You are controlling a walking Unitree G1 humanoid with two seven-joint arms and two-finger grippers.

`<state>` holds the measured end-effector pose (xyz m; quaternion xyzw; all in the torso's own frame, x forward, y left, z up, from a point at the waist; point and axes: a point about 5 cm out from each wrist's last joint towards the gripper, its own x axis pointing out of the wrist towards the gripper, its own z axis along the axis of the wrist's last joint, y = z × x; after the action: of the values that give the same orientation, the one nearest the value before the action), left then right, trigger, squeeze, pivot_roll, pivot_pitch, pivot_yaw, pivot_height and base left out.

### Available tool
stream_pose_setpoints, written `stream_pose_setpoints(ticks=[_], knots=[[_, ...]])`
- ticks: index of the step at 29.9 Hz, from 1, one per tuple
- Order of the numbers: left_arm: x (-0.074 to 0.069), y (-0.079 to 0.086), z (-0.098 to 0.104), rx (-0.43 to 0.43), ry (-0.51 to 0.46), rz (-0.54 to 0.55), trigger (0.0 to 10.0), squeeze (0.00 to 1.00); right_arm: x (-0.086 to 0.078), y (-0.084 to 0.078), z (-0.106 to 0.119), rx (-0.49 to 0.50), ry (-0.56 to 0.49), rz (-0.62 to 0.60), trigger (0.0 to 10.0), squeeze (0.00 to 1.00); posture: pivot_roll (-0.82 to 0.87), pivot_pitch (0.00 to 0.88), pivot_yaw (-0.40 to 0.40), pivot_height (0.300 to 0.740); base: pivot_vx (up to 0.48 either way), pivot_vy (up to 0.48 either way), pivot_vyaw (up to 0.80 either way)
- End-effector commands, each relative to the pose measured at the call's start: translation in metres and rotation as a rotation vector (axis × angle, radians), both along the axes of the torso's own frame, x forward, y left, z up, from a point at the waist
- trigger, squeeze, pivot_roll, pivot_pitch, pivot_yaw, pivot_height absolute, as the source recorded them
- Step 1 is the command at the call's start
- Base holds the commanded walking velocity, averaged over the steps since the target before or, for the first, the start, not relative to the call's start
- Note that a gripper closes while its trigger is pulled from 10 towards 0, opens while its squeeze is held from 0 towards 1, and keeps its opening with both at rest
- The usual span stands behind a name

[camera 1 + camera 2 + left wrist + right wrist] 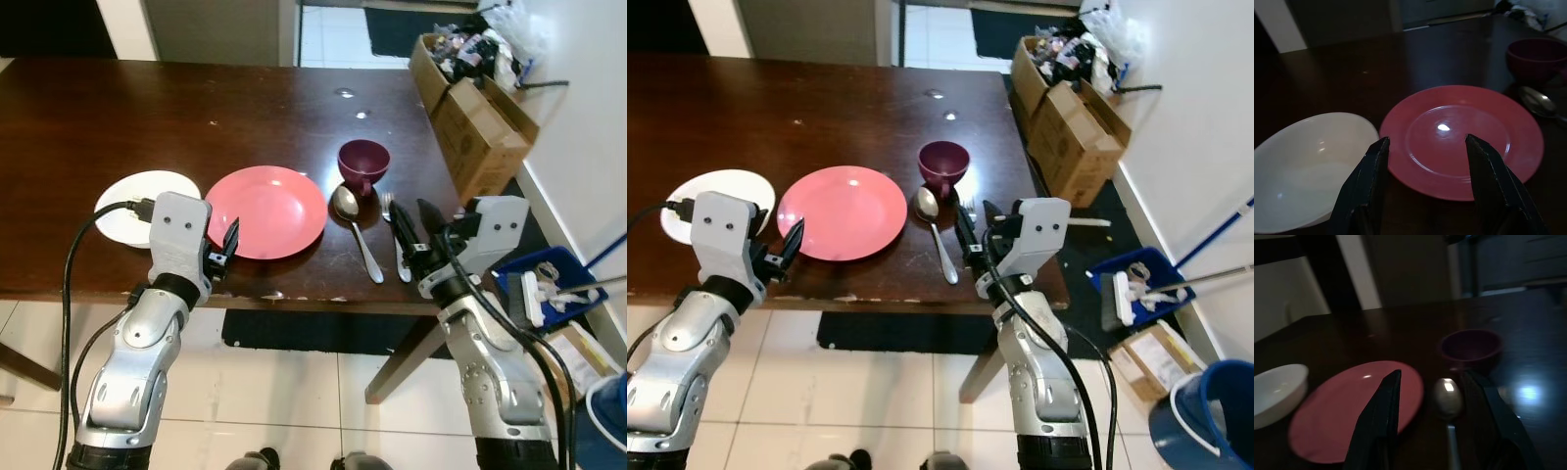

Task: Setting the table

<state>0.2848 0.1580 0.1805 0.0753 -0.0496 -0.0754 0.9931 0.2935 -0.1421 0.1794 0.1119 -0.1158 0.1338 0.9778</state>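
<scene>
One plate [265,211], bowl [137,207], cup [362,165], spoon [355,228], fork [395,235].

home dining room: wooden table [118,117], tiled floor [294,392], cardboard boxes [480,127]

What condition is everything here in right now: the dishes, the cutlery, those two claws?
Bowl: upright, empty.
Plate: flat on table, empty.
Cup: upright.
Spoon: lying beside the plate.
Fork: lying beside the spoon.
Left gripper: open, empty.
Right gripper: open, empty.

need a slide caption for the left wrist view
Open left gripper hovering at the near rim of a pink plate, white bowl alongside.
</scene>
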Motion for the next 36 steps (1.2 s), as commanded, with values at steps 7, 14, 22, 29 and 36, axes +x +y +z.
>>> stream_pose_setpoints(ticks=[7, 14, 22, 29, 36], knots=[[0.0009, 0.001, -0.0061, 0.015, 0.019, 0.002, 10.0, 0.0, 0.0008, -0.001, -0.0004, 0.01, 0.012, 0.004, 10.0, 0.0, -0.11, 0.042, 0.038, 0.74, 0.0, 0.0, 0.78], [0.0014, 0.0014, -0.0072, 0.023, 0.022, 0.006, 10.0, 0.0, 0.0012, -0.0005, -0.0003, 0.01, 0.011, 0.012, 10.0, 0.0, -0.11, 0.038, 0.039, 0.74, 0.0, 0.0, 0.78], [0.0027, 0.0023, -0.0076, 0.028, 0.021, 0.009, 10.0, 0.0, 0.0023, 0.0015, -0.0007, 0.01, 0.012, 0.023, 10.0, 0.0, -0.11, 0.031, 0.041, 0.74, 0.0, 0.0, 0.78], [0.0035, 0.0027, -0.0078, 0.033, 0.021, 0.014, 10.0, 0.0, 0.0028, 0.003, -0.0007, 0.008, 0.011, 0.03, 10.0, 0.0, -0.11, 0.032, 0.043, 0.74, 0.0, 0.0, 0.78], [0.0036, 0.0026, -0.0082, 0.037, 0.023, 0.019, 10.0, 0.0, 0.0025, 0.004, -0.0014, 0.01, 0.013, 0.036, 10.0, 0.0, -0.11, 0.032, 0.043, 0.74, 0.0, 0.0, 0.77]])
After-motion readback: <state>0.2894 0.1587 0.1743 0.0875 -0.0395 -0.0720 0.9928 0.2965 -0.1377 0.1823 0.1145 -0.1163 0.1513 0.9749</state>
